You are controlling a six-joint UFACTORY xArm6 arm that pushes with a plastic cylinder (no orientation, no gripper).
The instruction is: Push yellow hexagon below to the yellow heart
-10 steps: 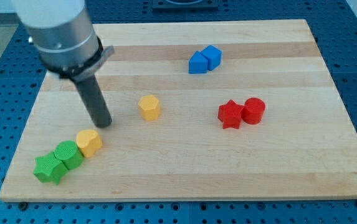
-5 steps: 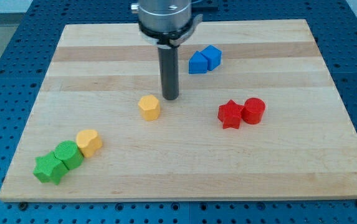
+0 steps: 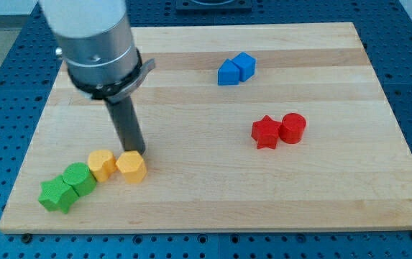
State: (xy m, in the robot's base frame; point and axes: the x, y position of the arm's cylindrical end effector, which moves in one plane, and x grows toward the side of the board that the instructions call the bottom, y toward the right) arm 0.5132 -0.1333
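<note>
My tip, a bare rod holding nothing, touches the yellow hexagon at its 12 o'clock edge, with the yellow heart touching it at 9 o'clock.

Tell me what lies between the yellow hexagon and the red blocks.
Nothing: in the camera view, bare board runs from the yellow hexagon to the red blocks.

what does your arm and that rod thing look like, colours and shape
My arm ends in a broad silver-grey metal cylinder with a black collar ring beneath it and a small grey tab jutting toward the view's right. From it runs a straight dark-grey round rod down to my tip. No cables or markings show.
</note>
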